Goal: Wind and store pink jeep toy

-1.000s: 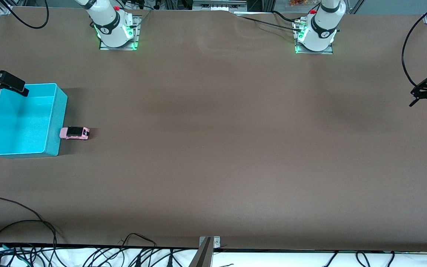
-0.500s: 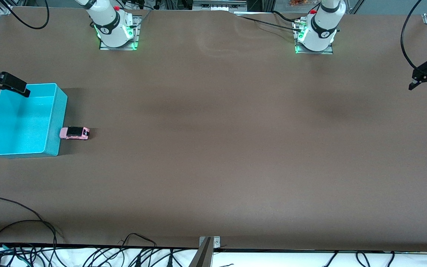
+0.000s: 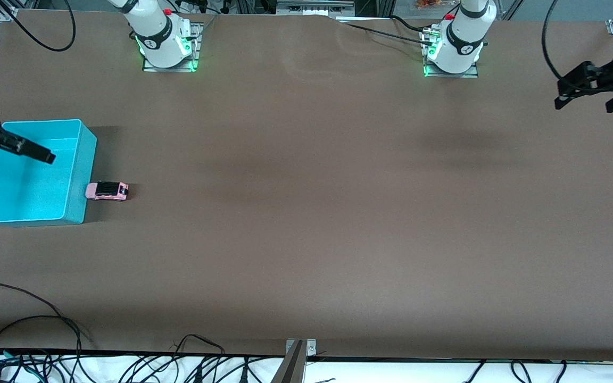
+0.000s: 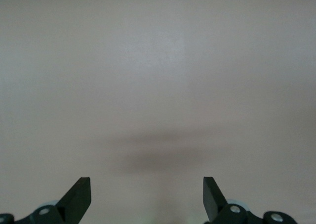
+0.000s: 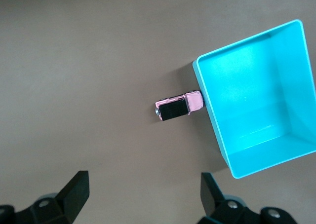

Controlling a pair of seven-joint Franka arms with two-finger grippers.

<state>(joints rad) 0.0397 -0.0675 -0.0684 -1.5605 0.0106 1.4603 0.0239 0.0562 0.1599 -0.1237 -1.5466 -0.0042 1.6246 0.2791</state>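
Observation:
The pink jeep toy [image 3: 107,190] stands on the brown table with one end against the side wall of the turquoise bin [image 3: 87,165], which has nothing in it. My right gripper [image 3: 40,155] hangs open in the air over the bin. Its wrist view looks down on the jeep [image 5: 178,106] and the bin [image 5: 256,100], with the open right gripper [image 5: 144,178] holding nothing. My left gripper [image 3: 583,105] is up in the air over the left arm's end of the table, open. In the left wrist view, the left gripper [image 4: 145,182] has only bare table under it.
The two arm bases [image 3: 165,42] [image 3: 453,50] stand at the table's edge farthest from the front camera. Loose black cables [image 3: 24,319] and a metal bracket [image 3: 298,351] lie along the nearest edge. A cable [image 3: 548,48] hangs by the left gripper.
The right gripper has swung down over the bin. The left gripper has moved inward and toward the bases' side of the table. The jeep and the bin have not moved.

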